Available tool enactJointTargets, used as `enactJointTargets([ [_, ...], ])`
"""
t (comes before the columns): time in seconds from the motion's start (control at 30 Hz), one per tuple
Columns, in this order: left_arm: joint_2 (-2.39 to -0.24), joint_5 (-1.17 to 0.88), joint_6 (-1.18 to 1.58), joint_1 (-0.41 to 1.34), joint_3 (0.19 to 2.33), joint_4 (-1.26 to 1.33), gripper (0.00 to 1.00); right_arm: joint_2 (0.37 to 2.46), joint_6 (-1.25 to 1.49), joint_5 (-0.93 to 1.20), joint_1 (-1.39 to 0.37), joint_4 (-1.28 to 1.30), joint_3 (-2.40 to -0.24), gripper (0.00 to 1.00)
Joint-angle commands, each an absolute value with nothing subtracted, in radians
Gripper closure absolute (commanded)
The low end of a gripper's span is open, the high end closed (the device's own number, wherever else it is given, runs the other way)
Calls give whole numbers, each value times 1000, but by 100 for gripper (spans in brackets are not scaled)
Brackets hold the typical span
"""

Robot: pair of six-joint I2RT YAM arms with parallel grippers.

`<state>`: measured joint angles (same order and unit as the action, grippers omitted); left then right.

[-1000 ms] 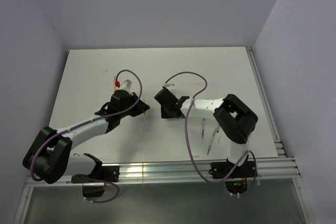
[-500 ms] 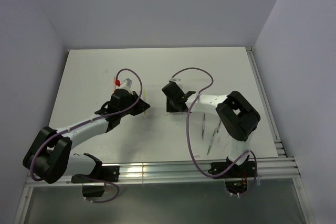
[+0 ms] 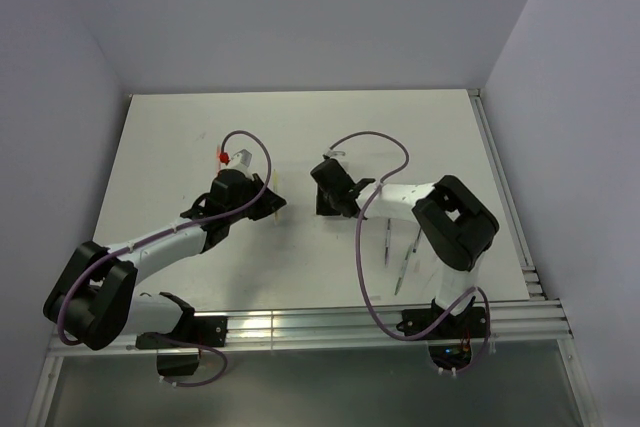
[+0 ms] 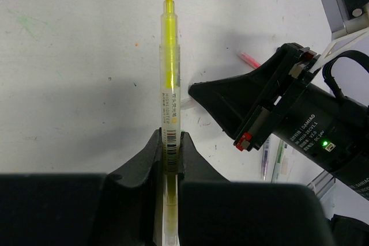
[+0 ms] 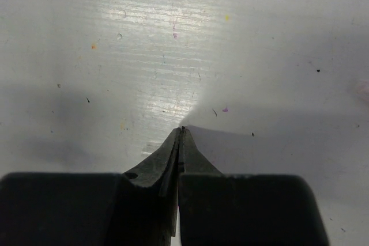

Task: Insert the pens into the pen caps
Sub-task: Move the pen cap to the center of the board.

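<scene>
- On the left, left fingers [image 4: 147,159] pinch the yellow pen [image 4: 169,67], almost closed on it.
- Right fingers [image 5: 167,154], shut on nothing, have shifted slightly away; capping seems not yet started.

1 overhead, 2 wrist-mounted; shared table [image 3: 170,147]

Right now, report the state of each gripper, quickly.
Left gripper: jaws closed on the yellow pen, its tip uncapped.
Right gripper: jaws closed, nothing seen between them.
</scene>
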<state>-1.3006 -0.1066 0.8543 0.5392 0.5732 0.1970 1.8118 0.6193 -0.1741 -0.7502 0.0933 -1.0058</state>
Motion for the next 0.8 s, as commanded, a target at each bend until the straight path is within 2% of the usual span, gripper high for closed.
enactJointTargets([
  [0.0,-1298,-97,842,543,609,207,100,1790,646,-187,-762,152,-968,100],
  [0.3,-1368,-77,919,595,526,294,100,1773,684,-195,-770,158,-936,100],
  [0.77,-1495,-40,950,689,554,330,100,1727,704,-180,-781,146,-882,100],
])
